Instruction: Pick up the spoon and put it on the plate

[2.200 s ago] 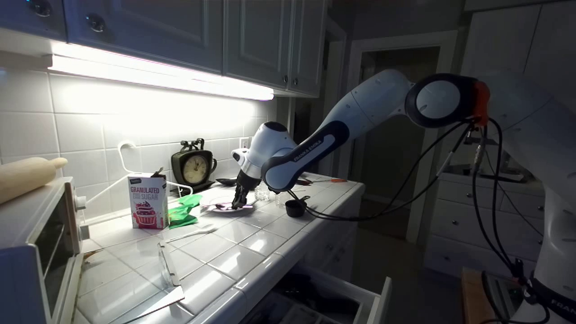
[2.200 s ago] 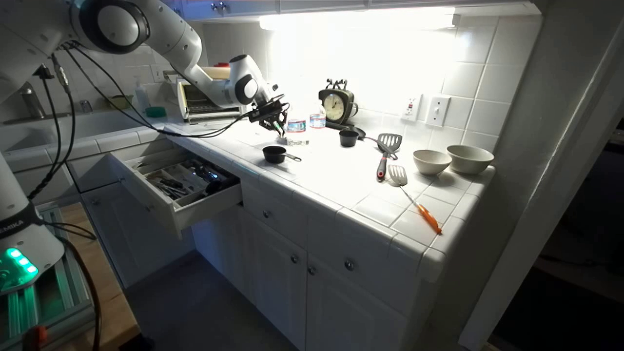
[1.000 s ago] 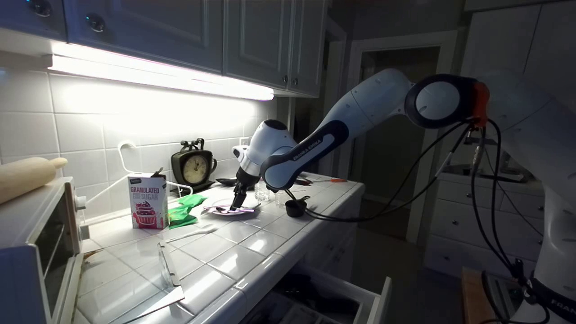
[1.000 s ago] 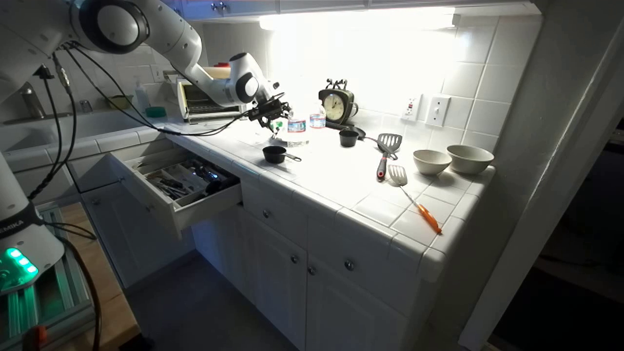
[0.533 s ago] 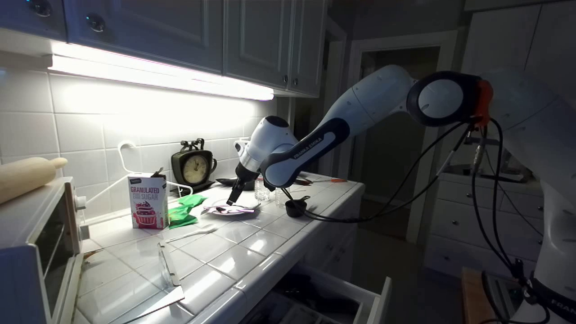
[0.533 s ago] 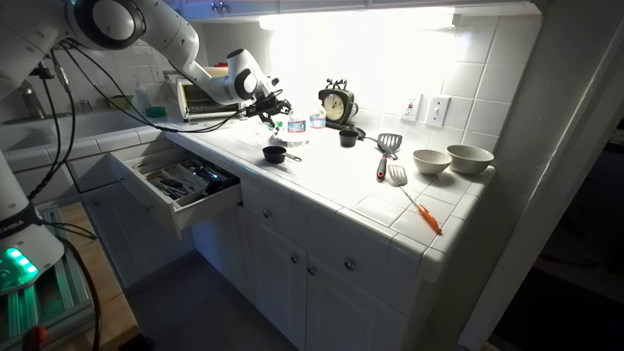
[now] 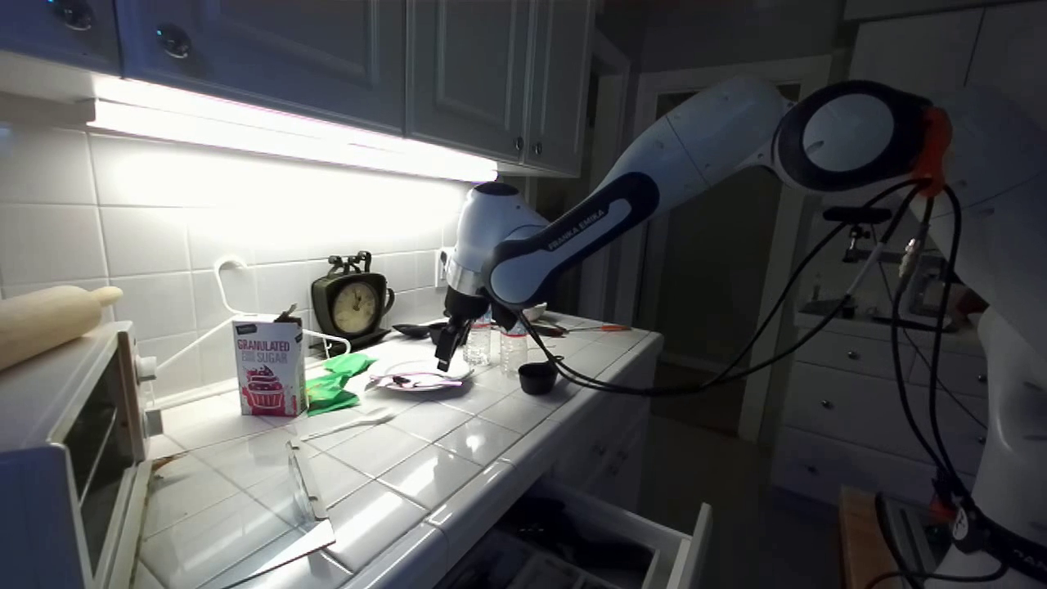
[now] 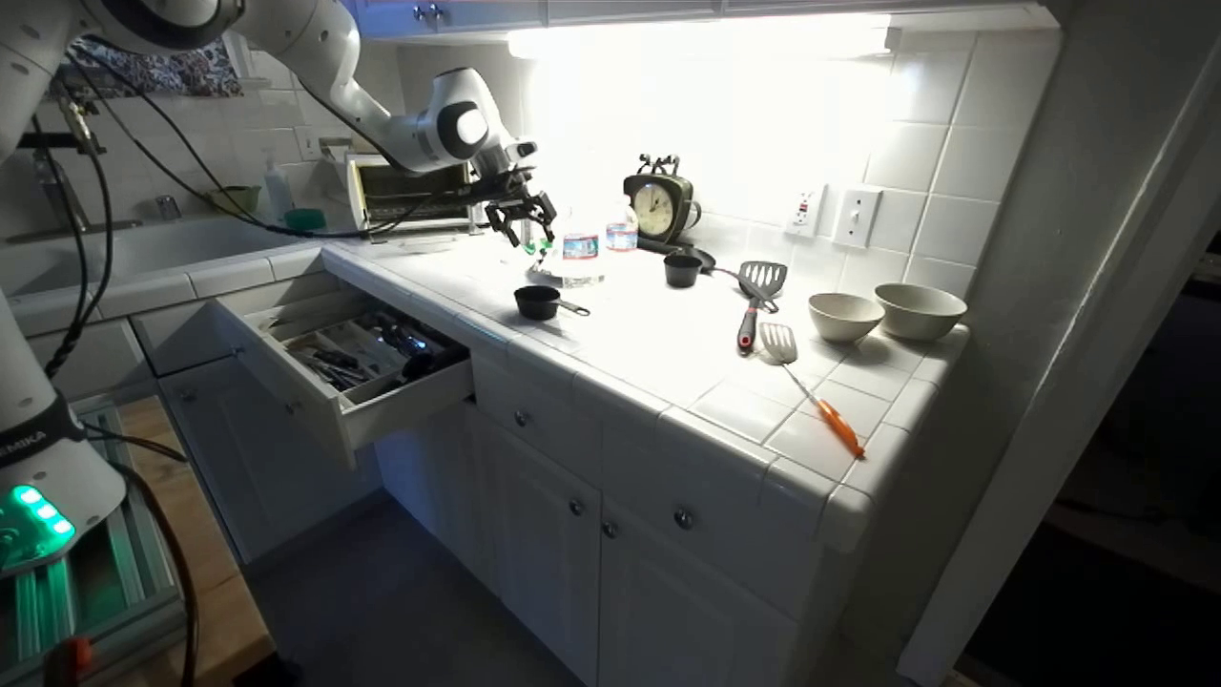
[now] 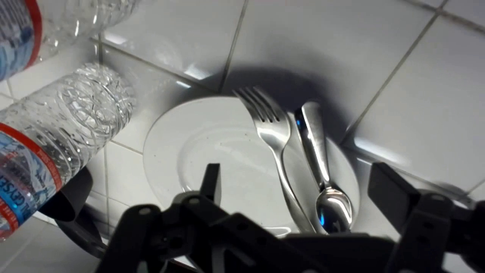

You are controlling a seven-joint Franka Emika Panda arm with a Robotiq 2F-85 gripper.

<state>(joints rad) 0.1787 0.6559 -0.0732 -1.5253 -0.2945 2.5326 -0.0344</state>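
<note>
In the wrist view a shiny metal spoon lies on the white plate, its handle reaching to the rim and its bowl nearest my gripper. The plate also shows in an exterior view, where the spoon is too small to make out surely. My gripper stands open above the plate, with nothing between its fingers; the spoon lies below the gap, apart from them. Both exterior views show the gripper raised a little over the plate. The gripper body hides the plate's near edge in the wrist view.
On the plate a fork lies beside the spoon. Two water bottles and a black measuring cup stand close by. A green packet and a sugar box are near. Below the counter a drawer stands pulled out.
My gripper has risen from down at the plate to clear above it, and the arm has drawn up and back. The plate stays where it was over the last second.
</note>
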